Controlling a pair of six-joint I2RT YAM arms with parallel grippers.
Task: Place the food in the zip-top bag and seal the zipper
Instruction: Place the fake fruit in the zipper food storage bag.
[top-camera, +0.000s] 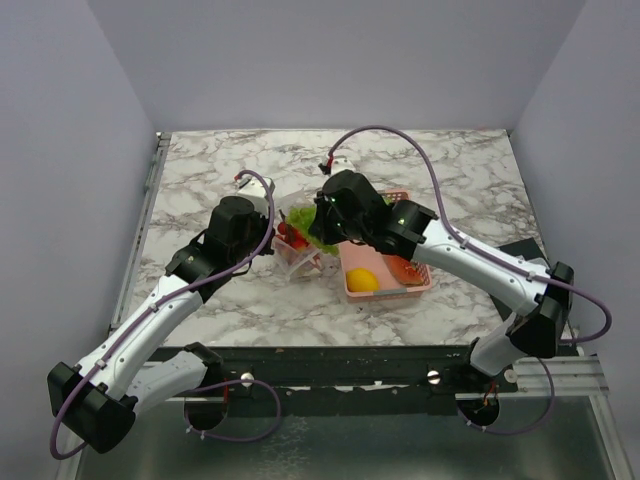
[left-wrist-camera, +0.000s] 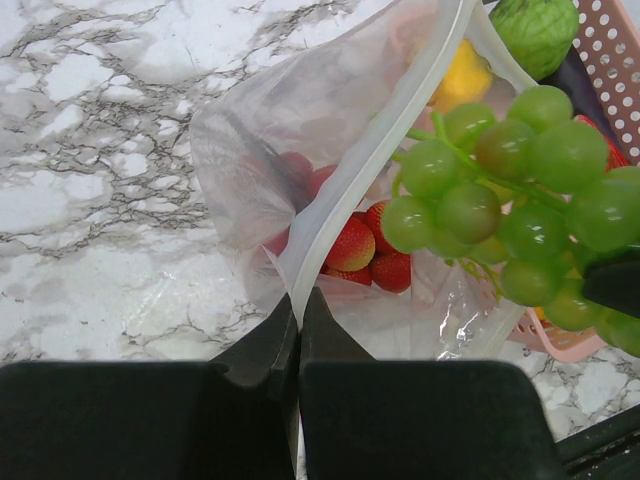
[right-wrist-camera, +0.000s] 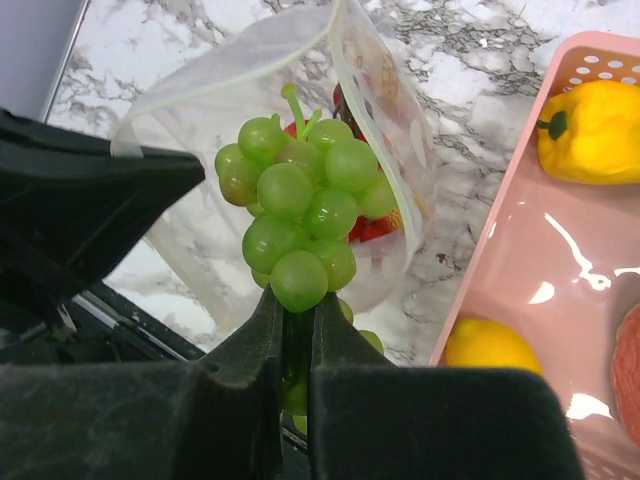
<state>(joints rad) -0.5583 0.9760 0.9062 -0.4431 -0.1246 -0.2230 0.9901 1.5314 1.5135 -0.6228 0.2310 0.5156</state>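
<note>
Your left tool (left-wrist-camera: 299, 318) is clenched flat on the mouth edge of the zip-top bag (left-wrist-camera: 262, 150), low in the centre of its wrist view, holding the pouch up and open above the counter (left-wrist-camera: 90, 150). The film is thin, clear and crinkly, so expect it to sag and fold wherever you do not support it. The whitish zipper strip (left-wrist-camera: 380, 150) is the stiffest part and the best place to hold, as you do now. Your right tool (right-wrist-camera: 297, 318) grips the bunch of green grapes (right-wrist-camera: 300, 200) by its lowest berries, and the bunch stands at the bag's mouth, in the centre of the right wrist view. The grapes look like smooth, glossy, light plastic beads on a thin stem. They will likely be slippery and may swing, so a pinch nearer the stem would probably steady them. Red, dimpled strawberries (left-wrist-camera: 352, 245) already lie inside the bag. To the right, the pink slotted basket (right-wrist-camera: 540, 270) holds a shiny yellow pepper (right-wrist-camera: 590, 130) and a lemon (right-wrist-camera: 490, 345), both rounded and probably prone to rolling.
</note>
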